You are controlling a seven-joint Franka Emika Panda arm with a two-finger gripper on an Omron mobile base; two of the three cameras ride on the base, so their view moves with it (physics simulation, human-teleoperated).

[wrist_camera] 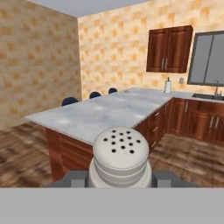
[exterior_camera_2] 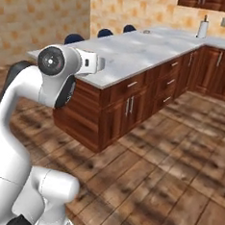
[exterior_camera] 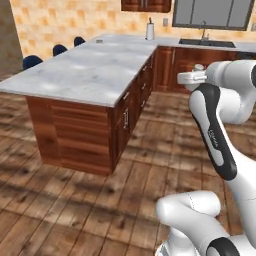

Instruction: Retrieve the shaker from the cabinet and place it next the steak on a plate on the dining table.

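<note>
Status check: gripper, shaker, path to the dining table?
Gripper shut on shaker, cap holes facing camera. Dining table ahead across bare wood floor. Plate and steak too far to make out.

The shaker point(wrist_camera: 120, 157) is pale grey-white, its rounded cap peppered with small black holes. The dining table point(exterior_camera: 85, 70) has a white-grey marble top with faint cloudy veining over a glossy reddish-brown wooden base with horizontal grain. The stools point(exterior_camera: 32, 61) beside it are dark blue. The floor point(exterior_camera: 75, 210) is brown wooden planks with darker streaks. The walls point(wrist_camera: 113, 52) carry a mottled orange-and-cream tile pattern. The wall cabinet point(wrist_camera: 169, 49) is deep reddish-brown with thin silver handles. The paper-towel roll point(exterior_camera: 150, 31) is white. The window point(wrist_camera: 208, 57) is grey with a dark frame. The robot arm point(exterior_camera: 220, 130) is white with black joints.
</note>
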